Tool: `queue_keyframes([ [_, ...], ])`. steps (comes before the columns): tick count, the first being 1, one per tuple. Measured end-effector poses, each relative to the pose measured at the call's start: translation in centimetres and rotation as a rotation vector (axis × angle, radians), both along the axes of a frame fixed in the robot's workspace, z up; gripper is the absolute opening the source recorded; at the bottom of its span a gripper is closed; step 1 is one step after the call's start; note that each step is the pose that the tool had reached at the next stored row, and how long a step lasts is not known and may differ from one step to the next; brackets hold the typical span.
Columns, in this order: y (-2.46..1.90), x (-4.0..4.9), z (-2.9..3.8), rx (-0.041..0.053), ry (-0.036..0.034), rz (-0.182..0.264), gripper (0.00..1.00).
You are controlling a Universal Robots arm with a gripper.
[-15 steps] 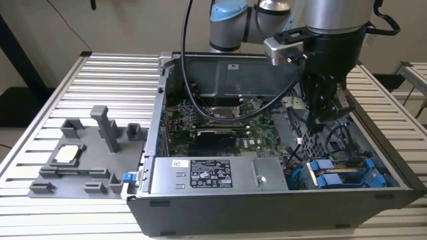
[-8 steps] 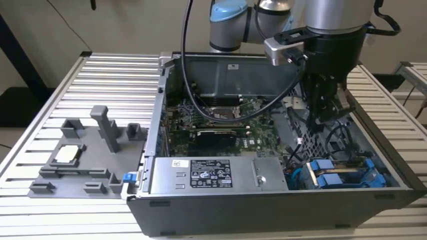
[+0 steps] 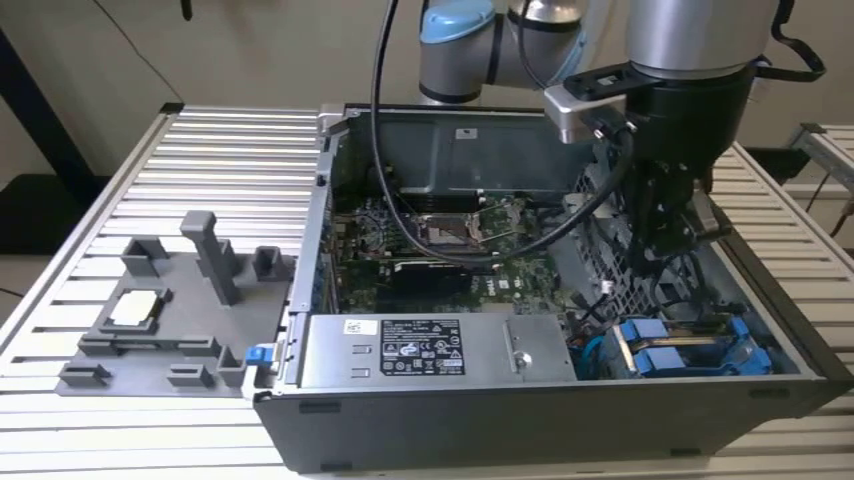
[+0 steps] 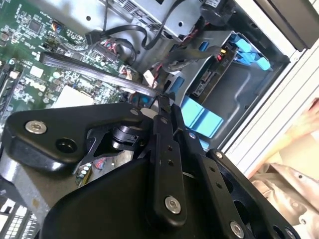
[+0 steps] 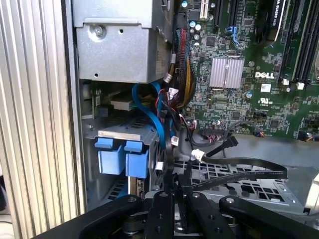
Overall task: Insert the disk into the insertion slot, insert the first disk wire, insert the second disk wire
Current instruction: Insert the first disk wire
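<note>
Going by the exterior view from its left: the ribbed metal table [image 3: 200, 140] lies bare along its near and far edges. A grey holder tray [image 3: 160, 320] with upright pegs sits on it. The tray's right edge comes just beside the left wall of the open computer case [image 3: 534, 430], with only a narrow gap between them.

Inside the case, the grey power supply box [image 3: 414, 350] runs along the front wall. The green circuit board [image 3: 441, 250] behind it lies open from above.

Further right the arm reaches down into the case, and the gripper [image 3: 657, 245] hangs close over the perforated wall of the insertion slot [image 3: 598, 262]. In both wrist views its fingers [image 5: 160, 209] are clenched on a flat black wire [image 4: 89, 71] that trails off over the perforated plate.

The disk [image 3: 665, 350] sits inside the slot in the front right corner, its blue carrier tabs [image 5: 123, 155] facing out of the bay's opening. Blue and black cables [image 5: 164, 114] crowd the space between the tabs and the board, so room there is tight.

The case's right wall stands close beside the bay, and ribbed table continues past it on the exterior view's right
</note>
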State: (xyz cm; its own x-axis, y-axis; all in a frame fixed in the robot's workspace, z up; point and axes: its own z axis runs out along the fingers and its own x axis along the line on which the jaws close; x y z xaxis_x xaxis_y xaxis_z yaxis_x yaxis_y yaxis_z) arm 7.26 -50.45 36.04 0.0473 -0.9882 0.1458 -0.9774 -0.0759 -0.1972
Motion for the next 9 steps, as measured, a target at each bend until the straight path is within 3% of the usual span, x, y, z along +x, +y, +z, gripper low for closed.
queue_keyframes([
  [9,-2.03,1.08,-0.02,0.0000,0.0059,0.000,0.16],
])
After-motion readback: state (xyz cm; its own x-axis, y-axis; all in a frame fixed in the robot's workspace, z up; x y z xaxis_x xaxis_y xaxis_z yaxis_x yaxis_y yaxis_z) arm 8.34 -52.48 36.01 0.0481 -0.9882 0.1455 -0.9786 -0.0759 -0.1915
